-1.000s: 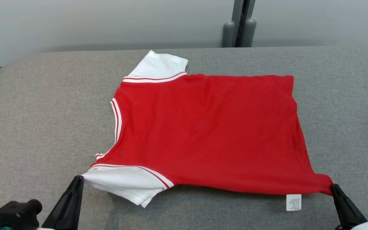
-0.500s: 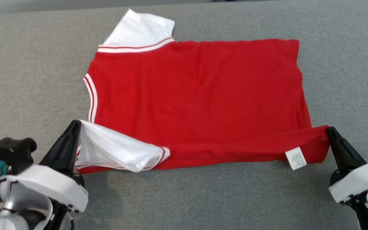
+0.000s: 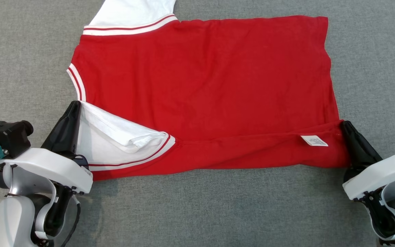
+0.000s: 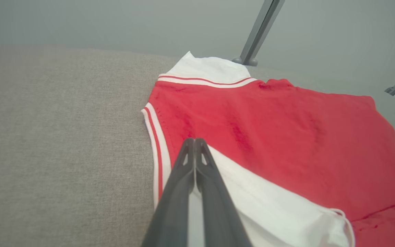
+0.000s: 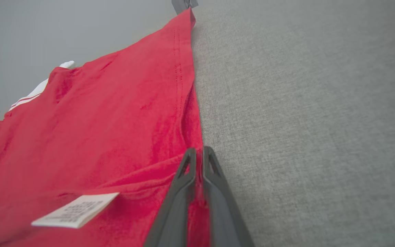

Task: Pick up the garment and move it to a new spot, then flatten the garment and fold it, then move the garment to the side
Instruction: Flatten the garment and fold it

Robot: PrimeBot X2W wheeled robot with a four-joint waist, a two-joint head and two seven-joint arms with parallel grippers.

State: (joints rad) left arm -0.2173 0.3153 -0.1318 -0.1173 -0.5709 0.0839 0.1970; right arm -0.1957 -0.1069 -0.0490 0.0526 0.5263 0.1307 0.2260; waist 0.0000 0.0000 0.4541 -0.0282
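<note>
The garment [image 3: 201, 79] is a red shirt with white sleeves, spread on the grey table [image 3: 218, 206]. Its near edge is turned over onto the body, so a white care label [image 3: 314, 140] faces up. My left gripper [image 3: 75, 104] is shut on the near white sleeve [image 3: 115, 137] at the shirt's left corner. In the left wrist view the left gripper [image 4: 194, 140] has its fingers pressed together with white cloth between them. My right gripper [image 3: 345, 124] is shut on the red hem corner at the right. The right wrist view shows the right gripper [image 5: 199, 150] pinching red fabric beside the label [image 5: 75, 210].
The far white sleeve [image 3: 132, 13] reaches the top edge of the head view. Grey metal posts [image 4: 255, 37] stand behind the table. Bare grey table lies to the left, right and front of the shirt.
The head camera has tilted down. Both grippers have carried the shirt's near edge down and away over the body, so the sleeve and hem are now folded over and the label faces up.
</note>
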